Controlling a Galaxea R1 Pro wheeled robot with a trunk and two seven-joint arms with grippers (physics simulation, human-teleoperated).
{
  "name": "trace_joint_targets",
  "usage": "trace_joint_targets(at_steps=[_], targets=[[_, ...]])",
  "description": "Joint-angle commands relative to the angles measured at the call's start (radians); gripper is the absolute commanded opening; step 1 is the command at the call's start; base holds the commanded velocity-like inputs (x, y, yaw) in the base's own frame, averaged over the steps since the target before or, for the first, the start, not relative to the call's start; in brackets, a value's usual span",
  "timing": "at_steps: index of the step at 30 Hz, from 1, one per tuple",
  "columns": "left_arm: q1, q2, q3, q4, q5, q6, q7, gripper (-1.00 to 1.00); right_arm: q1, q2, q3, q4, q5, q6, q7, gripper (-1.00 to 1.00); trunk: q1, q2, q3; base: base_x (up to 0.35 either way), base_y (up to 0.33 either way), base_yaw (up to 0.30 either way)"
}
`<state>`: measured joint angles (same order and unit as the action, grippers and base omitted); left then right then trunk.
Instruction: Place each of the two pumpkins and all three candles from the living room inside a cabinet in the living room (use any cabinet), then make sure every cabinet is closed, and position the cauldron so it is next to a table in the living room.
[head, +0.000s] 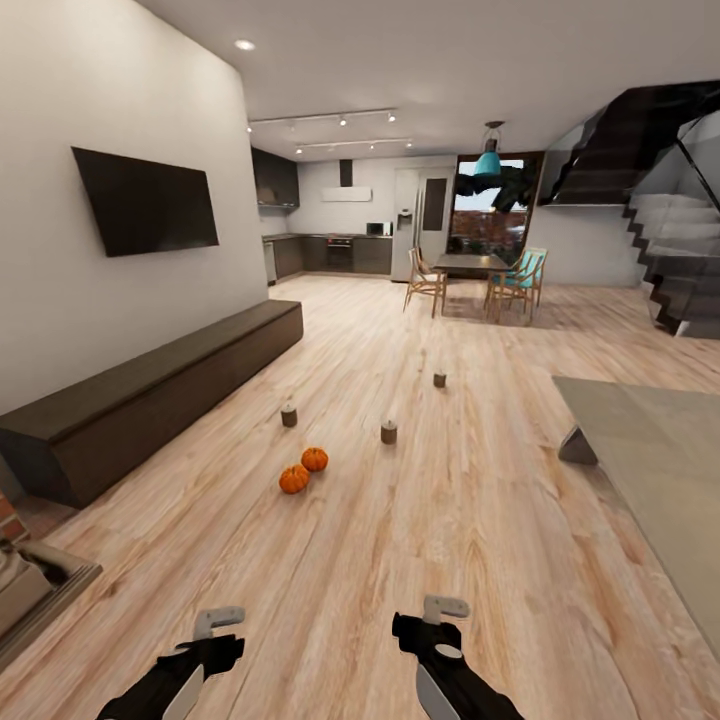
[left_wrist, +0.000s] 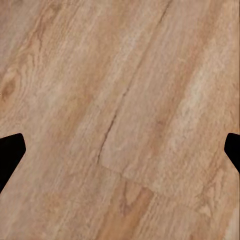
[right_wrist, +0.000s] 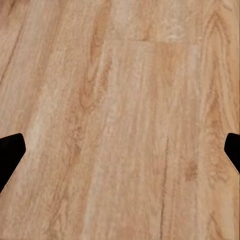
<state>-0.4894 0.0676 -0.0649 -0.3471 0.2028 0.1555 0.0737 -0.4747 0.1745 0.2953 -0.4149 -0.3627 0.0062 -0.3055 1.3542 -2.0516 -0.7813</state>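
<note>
Nearest the camera in the head view, the left gripper (head: 218, 622) and the right gripper (head: 445, 607) hung low over the bare plank floor (head: 480, 560), both pointing forward. Each wrist view looked straight down at wood grain, with dark fingertips (left_wrist: 10, 152) at the far edges of the left wrist view and likewise fingertips (right_wrist: 10, 150) in the right wrist view. With the tips set that wide and nothing between them, both claws read as released and empty.

Ahead of the grippers, well apart from them, the two pumpkins sat on the floor just beside each other: the nearer pumpkin (head: 294, 479) and the farther pumpkin (head: 315, 459). They lay forward and slightly toward the left arm's side, so the left gripper seemed the nearer one for a first pick, though neither arm could reach without the base rolling forward.

Beyond the pumpkins stood the three candles, spread apart: the left candle (head: 289, 414), the middle candle (head: 389, 432) and the far candle (head: 439, 379).

The cabinet (head: 150, 405) ran along the left wall under the television (head: 145, 200), its long axis stretching away from the robot, both fronts apparently shut. To the right stood the corner of a low grey table (head: 650, 440). At the far end stood a dining table (head: 470, 265) with chairs.
</note>
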Motion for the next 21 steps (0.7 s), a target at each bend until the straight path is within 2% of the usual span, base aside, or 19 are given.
trace_joint_targets(at_steps=[1,3,6,17,21], targets=[[0.0,-0.001,-0.007,0.039,0.01,-0.061,0.006,1.0,-0.001,0.0,0.005,0.0,-0.005,-0.009,-0.008,1.0,0.0,0.0,-0.001,0.34,0.0,0.0],[0.0,-0.002,-0.006,0.087,0.01,-0.13,0.006,1.0,-0.001,0.0,0.005,0.001,-0.005,-0.016,-0.009,1.0,0.0,0.0,-0.001,0.341,0.0,0.0],[0.0,-0.006,-0.009,0.117,0.011,-0.173,0.006,1.0,-0.001,0.0,0.005,0.001,-0.005,-0.02,-0.009,1.0,0.0,0.0,-0.001,0.341,0.0,0.0],[0.0,-0.015,-0.01,0.131,0.013,-0.189,0.006,1.0,-0.001,-0.003,0.002,0.001,-0.019,-0.024,-0.008,1.0,0.0,0.0,-0.001,0.341,0.0,0.0],[0.0,-0.017,-0.011,0.131,0.014,-0.189,0.006,1.0,-0.001,-0.001,0.002,0.046,-0.02,-0.046,-0.008,1.0,0.0,0.0,-0.001,0.341,0.0,0.0]])
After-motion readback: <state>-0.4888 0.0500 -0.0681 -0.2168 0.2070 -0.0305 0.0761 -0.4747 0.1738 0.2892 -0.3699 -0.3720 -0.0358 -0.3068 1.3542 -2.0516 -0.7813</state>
